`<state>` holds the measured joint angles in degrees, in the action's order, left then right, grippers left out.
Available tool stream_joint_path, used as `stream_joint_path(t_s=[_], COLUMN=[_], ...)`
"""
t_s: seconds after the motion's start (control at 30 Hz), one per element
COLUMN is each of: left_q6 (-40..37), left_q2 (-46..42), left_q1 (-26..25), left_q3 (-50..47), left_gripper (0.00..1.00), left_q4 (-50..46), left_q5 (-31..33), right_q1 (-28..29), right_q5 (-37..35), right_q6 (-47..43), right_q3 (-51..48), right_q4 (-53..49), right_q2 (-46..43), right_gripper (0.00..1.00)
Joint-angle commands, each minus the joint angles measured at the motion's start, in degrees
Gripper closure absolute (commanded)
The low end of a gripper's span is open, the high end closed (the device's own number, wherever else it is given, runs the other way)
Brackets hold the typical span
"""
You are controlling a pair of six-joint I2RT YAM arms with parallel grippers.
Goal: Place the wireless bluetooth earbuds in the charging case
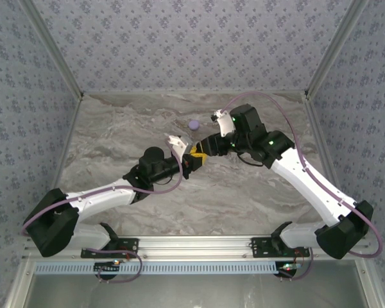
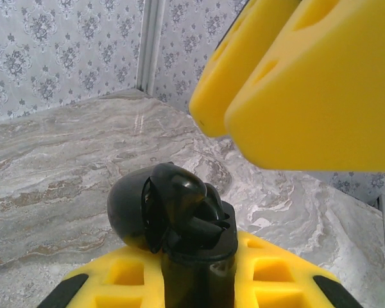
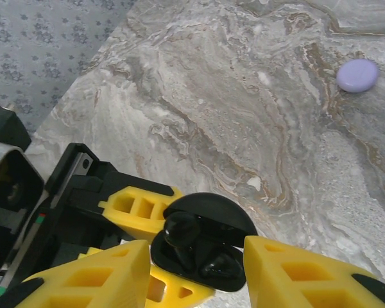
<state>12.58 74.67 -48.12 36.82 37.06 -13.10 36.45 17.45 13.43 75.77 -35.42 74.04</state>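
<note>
Two glossy black earbuds (image 3: 183,232) sit inside the open round black charging case (image 3: 208,215), which my left end effector (image 2: 199,282) clenches above the marbled grey worktop (image 3: 244,96). My right end effector (image 3: 196,253) is released, straddling the case. A pale lilac disc (image 3: 357,74) lies well apart.

Two arms extend from the near edge of the marble worktop (image 1: 115,122) and meet near its middle. The left gripper (image 1: 190,162) and the right gripper (image 1: 202,156) face tip to tip, their yellow fingers (image 1: 197,154) crowded together. A lilac disc (image 1: 194,124) lies just beyond them, toward the far edge.
</note>
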Motion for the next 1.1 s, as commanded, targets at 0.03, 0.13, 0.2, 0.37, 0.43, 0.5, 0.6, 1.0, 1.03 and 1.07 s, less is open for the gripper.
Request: stream_joint_path(t_s=[0.03,0.13,0.2,0.37,0.43,0.5,0.6,1.0,1.03,1.07], left_q6=[-1.79,-2.03,-2.11,-2.82,-2.91,-3.0,-2.91,-2.45,-2.38,-2.25], left_q2=[-1.47,-1.5,-1.57,-1.83,-2.03,-2.16,-2.34,-3.02,-2.96,-2.98], left_q1=[-0.57,-0.73,-0.74,-0.94,-0.95,-0.93,-0.94,-0.96,-0.95,-0.93], left_q3=[2.27,2.38,2.38,2.45,2.38,2.22,2.12,1.54,1.54,1.47], left_gripper=[0.86,0.86,0.87,0.87,0.87,0.87,0.87,0.88,0.88,0.88], left_q4=[0.22,0.16,0.21,0.14,-0.04,-0.14,-0.23,0.47,0.55,0.65], left_q5=[-1.45,-1.76,-2.09,-2.58,-2.29,-1.91,-0.98,0.4,0.38,0.38], right_q1=[0.55,0.78,0.9,1.1,1.16,1.15,1.15,1.02,1.01,1.07], right_q5=[1.66,1.62,1.06,0.09,-0.55,-1.3,-1.79,-1.86,-1.72,-1.41], right_q6=[-0.27,-0.51,-0.51,-0.52,-0.42,-0.35,-0.55,-0.62,-0.6,-0.6], right_q3=[2.36,2.94,3.14,3.41,3.64,3.6,3.51,3.04,3.08,3.03], right_q4=[0.71,0.23,-0.05,-0.57,-1.12,-1.5,-2.02,-2.37,-2.37,-2.38], right_q2=[1.34,2.25,2.8,3.53,3.83,3.81,3.55,2.82,2.85,2.83], right_gripper=[0.56,0.56,0.56,0.56,0.57,0.59,0.64,0.71,0.71,0.72])
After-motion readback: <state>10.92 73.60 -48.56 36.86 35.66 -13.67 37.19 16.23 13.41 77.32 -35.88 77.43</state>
